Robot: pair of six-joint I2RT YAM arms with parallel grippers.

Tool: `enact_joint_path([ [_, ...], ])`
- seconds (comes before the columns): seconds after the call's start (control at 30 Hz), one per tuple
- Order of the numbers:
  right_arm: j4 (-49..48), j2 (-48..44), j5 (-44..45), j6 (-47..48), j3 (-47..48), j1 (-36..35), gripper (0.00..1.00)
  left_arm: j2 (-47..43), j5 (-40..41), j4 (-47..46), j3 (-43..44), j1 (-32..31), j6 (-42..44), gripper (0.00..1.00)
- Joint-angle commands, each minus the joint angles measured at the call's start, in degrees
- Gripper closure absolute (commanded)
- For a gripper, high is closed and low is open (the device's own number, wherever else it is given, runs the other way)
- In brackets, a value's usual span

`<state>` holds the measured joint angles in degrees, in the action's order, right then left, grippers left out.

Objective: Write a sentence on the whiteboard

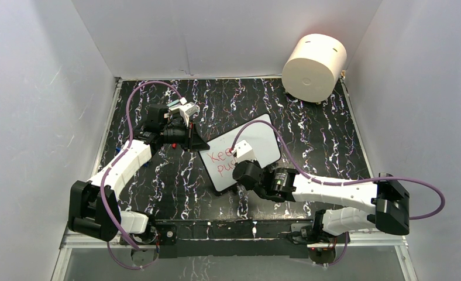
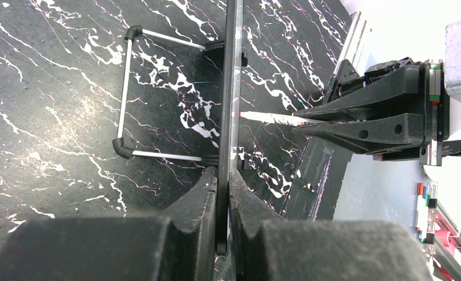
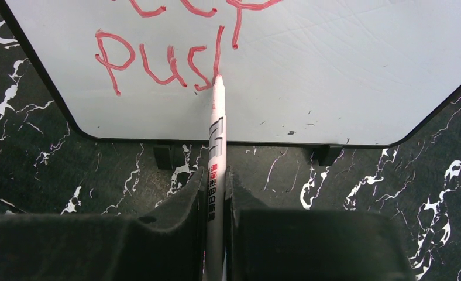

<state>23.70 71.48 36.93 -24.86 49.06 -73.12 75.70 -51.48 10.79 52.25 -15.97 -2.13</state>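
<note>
The whiteboard (image 1: 257,143) lies tilted mid-table, white with a thin black rim. Red marker words of the sentence (image 1: 221,162) read "Keep" above "pus" plus one tall stroke (image 3: 158,61). My left gripper (image 1: 200,144) is shut on the board's left edge, which shows edge-on between the jaws as the whiteboard (image 2: 233,88). My right gripper (image 3: 216,175) is shut on a white marker (image 3: 216,132) whose tip touches the whiteboard (image 3: 333,70) at the foot of that last stroke. In the left wrist view the marker (image 2: 269,118) meets the board from the right.
A cream cylinder (image 1: 313,67) lies at the back right corner. White walls close the black marbled table (image 1: 322,126) on three sides. A wire stand (image 2: 124,93) props the board from behind. Purple cables loop over both arms.
</note>
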Motion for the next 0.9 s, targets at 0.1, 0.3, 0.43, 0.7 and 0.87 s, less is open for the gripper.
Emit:
enact_joint_path([
  [0.1, -3.53, -0.39, 1.92, 2.46, 2.83, 0.28, 1.00, 1.81, 5.69, 4.28, -0.57, -0.65, 1.87, 1.00],
  [0.3, -4.89, 1.16, 1.49, 3.21, 3.17, 0.55, 1.00, 1.82, 5.59, 4.26, -0.60, -0.72, 1.87, 1.00],
  [0.43, -5.19, 1.76, 1.52, 3.59, 3.39, 0.95, 1.00, 1.81, 5.54, 4.28, -0.59, -0.66, 1.87, 1.00],
  [0.7, -5.01, 1.69, 2.60, 3.60, 3.49, 1.19, 1.00, 1.88, 5.43, 4.26, -0.49, -0.65, 1.87, 1.00],
  [0.87, -3.66, 1.50, 3.59, 2.70, 3.32, 1.53, 1.00, 1.82, 5.46, 4.32, -0.49, -0.65, 1.88, 1.00],
])
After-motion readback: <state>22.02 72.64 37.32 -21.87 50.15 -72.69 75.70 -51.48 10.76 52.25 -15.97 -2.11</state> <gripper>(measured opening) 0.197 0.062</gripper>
